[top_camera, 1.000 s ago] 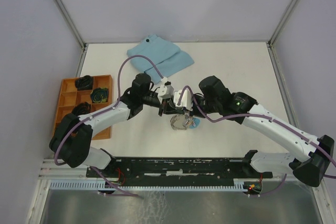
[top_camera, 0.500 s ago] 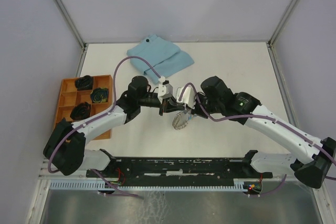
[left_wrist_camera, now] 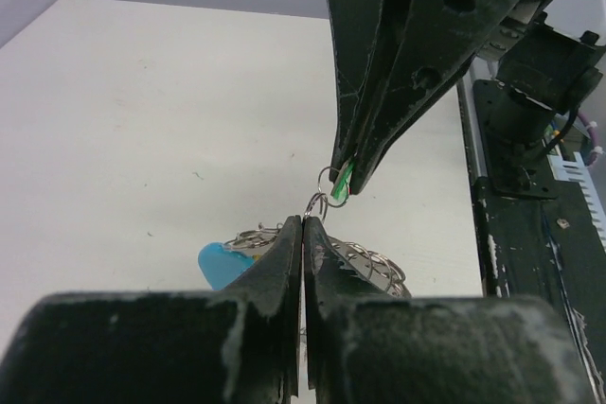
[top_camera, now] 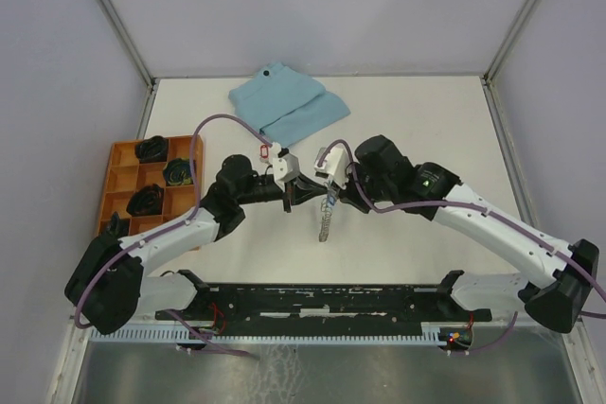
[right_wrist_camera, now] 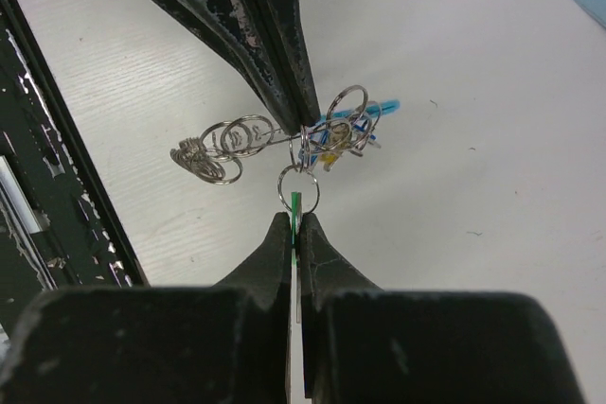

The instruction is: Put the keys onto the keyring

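Observation:
My left gripper [left_wrist_camera: 303,222] is shut, pinching a thin wire ring of the keyring [left_wrist_camera: 371,259]. The grey chain loops and light-blue strap [left_wrist_camera: 222,262] hang behind the fingers, above the table. Tip to tip with it, my right gripper [right_wrist_camera: 296,217] is shut on a key's green tag [right_wrist_camera: 295,203]. That key's small ring [right_wrist_camera: 298,180] meets the keyring [right_wrist_camera: 223,143] right at the left fingertips [right_wrist_camera: 301,120]. From above, the two grippers [top_camera: 289,198] [top_camera: 330,194] face each other mid-table and the keyring [top_camera: 326,222] dangles below them. A small red tag [top_camera: 263,150] shows by the left wrist.
An orange compartment tray [top_camera: 121,160] with black items stands at the left edge. A folded light-blue cloth [top_camera: 289,106] lies at the back. A black rail [top_camera: 312,300] runs along the near edge, also seen in the left wrist view [left_wrist_camera: 530,234].
The left jaws closed on the keyring. It went from hanging under the grippers to hanging edge-on between them. The left arm drew back to the left.

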